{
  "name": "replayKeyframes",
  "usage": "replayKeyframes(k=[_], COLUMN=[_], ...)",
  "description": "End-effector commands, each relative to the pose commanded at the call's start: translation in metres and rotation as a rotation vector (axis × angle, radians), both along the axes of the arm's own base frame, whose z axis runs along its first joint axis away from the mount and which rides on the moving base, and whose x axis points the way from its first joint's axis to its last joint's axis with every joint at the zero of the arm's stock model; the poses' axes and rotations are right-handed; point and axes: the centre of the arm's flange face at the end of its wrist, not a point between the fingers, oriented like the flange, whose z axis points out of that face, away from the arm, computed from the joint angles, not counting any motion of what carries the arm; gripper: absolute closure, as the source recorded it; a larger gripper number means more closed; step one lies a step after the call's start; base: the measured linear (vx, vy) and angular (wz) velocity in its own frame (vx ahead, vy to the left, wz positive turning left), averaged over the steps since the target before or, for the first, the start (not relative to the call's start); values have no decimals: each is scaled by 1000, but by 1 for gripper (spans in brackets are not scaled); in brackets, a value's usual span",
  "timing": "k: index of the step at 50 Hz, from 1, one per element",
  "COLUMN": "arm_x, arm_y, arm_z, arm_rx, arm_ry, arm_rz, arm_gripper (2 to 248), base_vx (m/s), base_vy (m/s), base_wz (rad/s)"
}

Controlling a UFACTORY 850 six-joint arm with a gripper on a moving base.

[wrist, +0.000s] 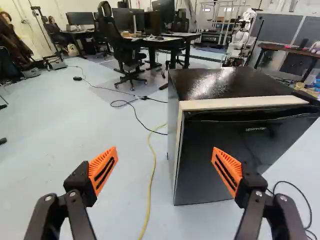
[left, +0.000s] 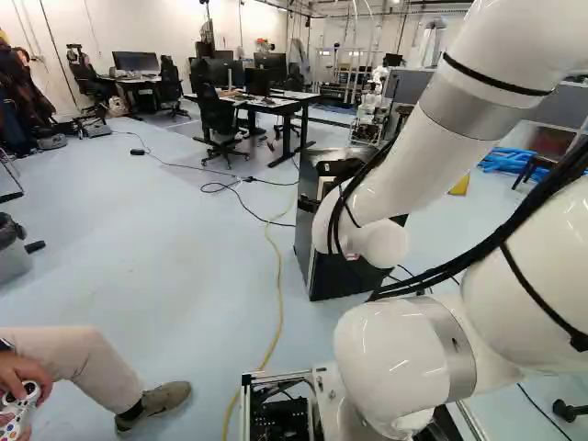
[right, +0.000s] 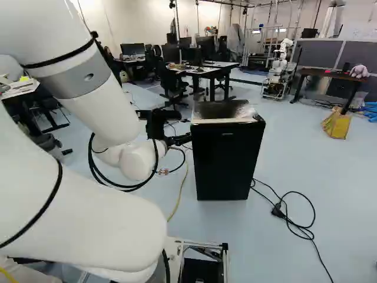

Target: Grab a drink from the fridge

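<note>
At the foot of the left base view, you have a person's leg (left: pixel 87 363) and a white controller (left: pixel 18 404) close beside the base. Your arm (left: pixel 432 165) reaches forward from there, with the hand (right: pixel 171 138) by the fridge's upper left edge in the right base view. In the wrist view, your hand (wrist: pixel 165 164) has its fingers spread wide and holds nothing. Ahead of it you've got the black fridge (wrist: pixel 235 155), upright on the floor with its door closed; one finger overlaps the door in that view, the other the floor. A yellow cable (wrist: pixel 151 185) runs along the floor beside the fridge, and a black cord (right: pixel 300 227) lies looped on the right of it in the right base view. Farther back, you can see an office chair (wrist: pixel 125 47), a yellow bag (right: pixel 337 125) and another robot (right: pixel 279 68).
</note>
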Motion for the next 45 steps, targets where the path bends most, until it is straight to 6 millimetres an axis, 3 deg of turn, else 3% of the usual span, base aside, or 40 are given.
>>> replayKeyframes(k=[23,45], arm_x=[18,37], arm_y=[6,11], arm_z=[3,-9], arm_rx=[44,72], arm_ry=[-16,-4], arm_rz=[-76,-164], arm_gripper=[3,3], base_vx=[0,0], base_vy=[0,0], base_wz=[0,0])
